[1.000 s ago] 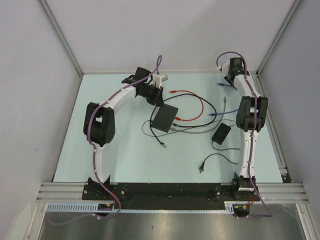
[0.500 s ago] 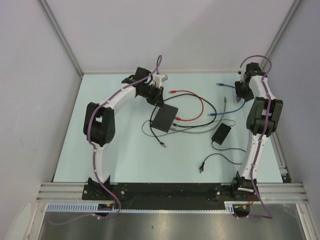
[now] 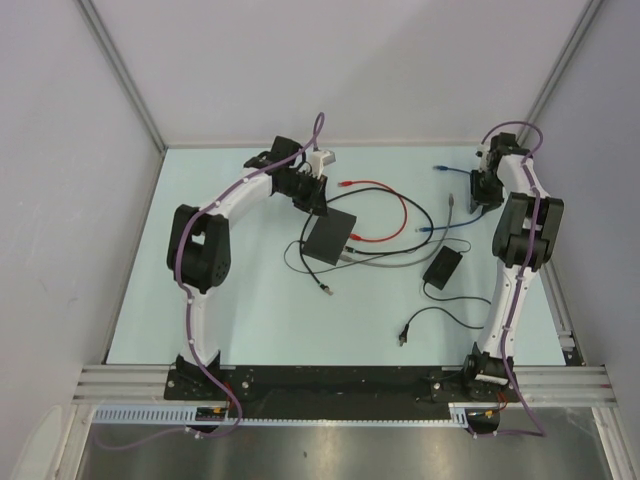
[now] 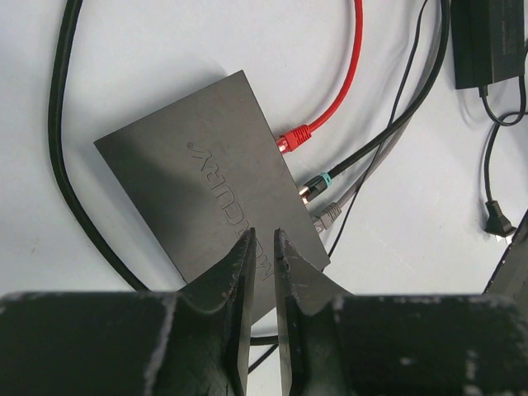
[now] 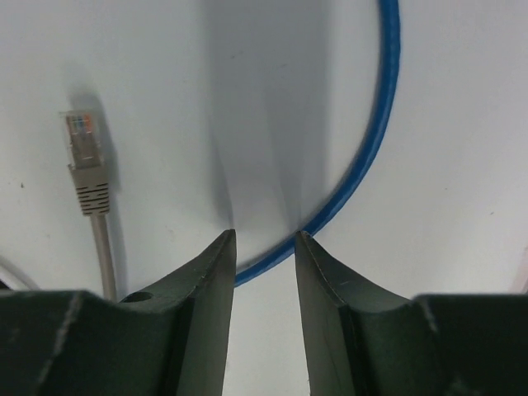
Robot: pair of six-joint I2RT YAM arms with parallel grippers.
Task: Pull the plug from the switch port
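The switch (image 3: 330, 237) is a flat black box mid-table. In the left wrist view the switch (image 4: 198, 186) has three plugs in its right edge: a red plug (image 4: 294, 140), a black plug with a teal band (image 4: 314, 186) and a grey plug (image 4: 327, 216). My left gripper (image 3: 311, 197) hangs just over the switch's near part, its jaws (image 4: 264, 234) almost together and empty. My right gripper (image 3: 479, 195) is far right, open and low over the table (image 5: 264, 235). A blue cable (image 5: 373, 144) curves past its tips and a loose grey plug (image 5: 85, 157) lies to its left.
A black adapter brick (image 3: 442, 267) lies right of the switch, its thin lead ending in a small plug (image 3: 403, 337). A red cable (image 3: 395, 203) loops behind the switch. A black cable (image 4: 62, 165) curves round the switch's left side. Walls enclose the table.
My right arm came nearer and sank lower, now over the blue cable. The left arm and switch have not moved.
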